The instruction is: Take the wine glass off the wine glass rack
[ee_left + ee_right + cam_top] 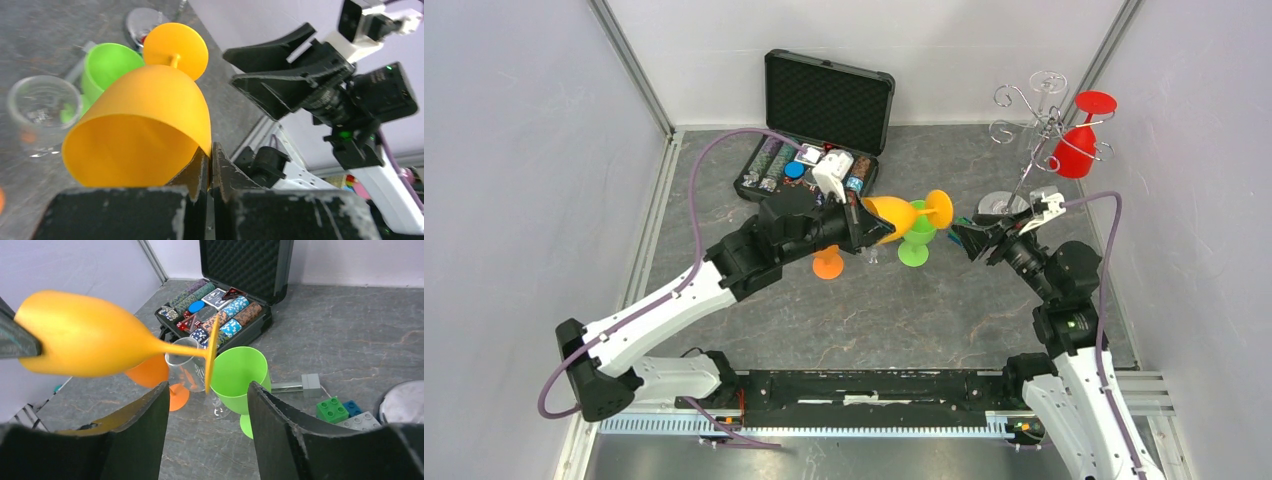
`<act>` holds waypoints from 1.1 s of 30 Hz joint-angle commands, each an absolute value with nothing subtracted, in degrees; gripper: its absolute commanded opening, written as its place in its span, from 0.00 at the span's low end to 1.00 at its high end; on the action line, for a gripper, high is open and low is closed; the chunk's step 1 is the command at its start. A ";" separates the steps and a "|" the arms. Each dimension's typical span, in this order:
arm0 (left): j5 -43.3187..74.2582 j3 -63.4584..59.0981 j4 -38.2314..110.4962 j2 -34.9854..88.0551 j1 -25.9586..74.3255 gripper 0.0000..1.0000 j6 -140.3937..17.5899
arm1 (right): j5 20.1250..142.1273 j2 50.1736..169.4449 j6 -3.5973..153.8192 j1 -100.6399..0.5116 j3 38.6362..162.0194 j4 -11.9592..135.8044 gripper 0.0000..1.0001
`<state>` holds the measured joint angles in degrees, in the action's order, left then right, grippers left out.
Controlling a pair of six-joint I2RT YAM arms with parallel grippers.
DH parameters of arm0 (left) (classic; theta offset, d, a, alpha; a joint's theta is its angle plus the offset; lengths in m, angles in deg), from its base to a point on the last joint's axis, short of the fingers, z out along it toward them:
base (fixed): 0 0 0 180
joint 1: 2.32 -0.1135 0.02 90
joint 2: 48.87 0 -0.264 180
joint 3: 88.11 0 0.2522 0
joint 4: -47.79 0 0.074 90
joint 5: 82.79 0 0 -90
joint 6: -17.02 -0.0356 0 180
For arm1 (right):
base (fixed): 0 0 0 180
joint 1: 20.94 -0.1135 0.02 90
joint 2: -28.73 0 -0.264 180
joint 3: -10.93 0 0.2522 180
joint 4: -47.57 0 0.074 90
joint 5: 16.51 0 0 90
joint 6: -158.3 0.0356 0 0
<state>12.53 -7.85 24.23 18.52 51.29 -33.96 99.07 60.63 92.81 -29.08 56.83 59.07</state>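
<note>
A yellow-orange wine glass (894,215) lies sideways in the air over the middle of the table, its foot (939,208) pointing right. My left gripper (869,228) is shut on the rim of its bowl (150,120), one finger inside and one outside. My right gripper (959,232) stands open just right of the foot, with nothing between its fingers (145,415). The wine glass rack (1044,125), chrome wire on a shiny disc base, stands at the back right. A red wine glass (1079,145) hangs upside down from it.
Under the held glass stand a green glass (916,238), an orange glass (150,372) and a clear glass (187,365). An open black case (824,110) of poker chips sits at the back. Lego bricks (332,409) lie near the rack's base (402,402).
</note>
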 commanded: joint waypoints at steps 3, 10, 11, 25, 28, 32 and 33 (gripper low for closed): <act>-6.93 0.08 6.93 13.89 51.51 0.02 -43.83 | 98.20 59.77 89.54 -29.25 60.90 61.15 0.79; -33.75 2.66 -9.68 10.00 48.92 0.02 -46.72 | 96.51 59.32 88.03 -29.26 61.81 65.27 0.91; -33.24 2.58 -11.22 9.61 46.80 0.02 -46.94 | 96.11 59.24 88.06 -29.26 61.62 65.40 0.91; -9.67 0.67 -21.22 18.64 23.33 0.03 -54.16 | 93.93 59.24 85.78 -29.28 61.26 68.68 0.91; -4.19 1.73 -23.52 22.93 22.53 0.07 -56.17 | 93.36 59.10 84.81 -29.25 61.26 69.35 0.91; 2.11 1.68 -24.32 27.65 22.46 0.09 -57.42 | 93.09 58.90 84.01 -29.26 60.86 70.03 0.91; 3.31 1.59 -24.25 28.50 22.45 0.08 -57.51 | 93.08 58.83 83.94 -29.24 60.67 70.03 0.91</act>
<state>-4.67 -0.79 -22.66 26.26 22.63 -53.41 94.13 59.49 85.73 -29.08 59.59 70.32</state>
